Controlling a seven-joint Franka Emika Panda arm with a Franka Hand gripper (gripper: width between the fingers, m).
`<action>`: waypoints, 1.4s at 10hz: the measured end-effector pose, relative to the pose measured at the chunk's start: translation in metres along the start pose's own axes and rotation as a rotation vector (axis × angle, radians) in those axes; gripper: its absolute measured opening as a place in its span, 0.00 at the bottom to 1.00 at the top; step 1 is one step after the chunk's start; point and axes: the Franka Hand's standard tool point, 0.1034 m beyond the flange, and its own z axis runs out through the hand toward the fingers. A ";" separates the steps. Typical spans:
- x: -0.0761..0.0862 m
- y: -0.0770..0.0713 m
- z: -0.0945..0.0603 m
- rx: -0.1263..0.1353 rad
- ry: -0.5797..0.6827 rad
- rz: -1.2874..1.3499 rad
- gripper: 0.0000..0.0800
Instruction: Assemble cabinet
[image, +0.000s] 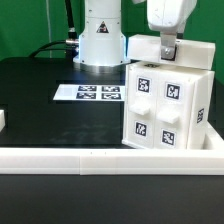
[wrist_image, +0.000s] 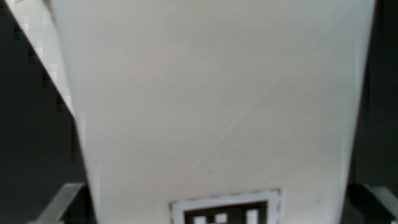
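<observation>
The cabinet (image: 165, 108) is standing upright on the near side, at the exterior view's right; it is showing a white front face carrying several square black-and-white marker tags (image: 173, 91); a white top block (image: 150, 48) is sitting on it, slightly askew; in the wrist view a plain white face is filling the frame, one tag (wrist_image: 228, 212) showing at its edge.

Bright even light; soft shadows; wrist view blurred, washed-out.
</observation>
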 end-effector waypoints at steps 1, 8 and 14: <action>0.000 0.000 0.000 0.000 0.000 0.038 0.70; 0.000 0.005 0.000 -0.010 0.031 0.750 0.70; 0.000 0.005 0.000 -0.004 0.035 1.172 0.70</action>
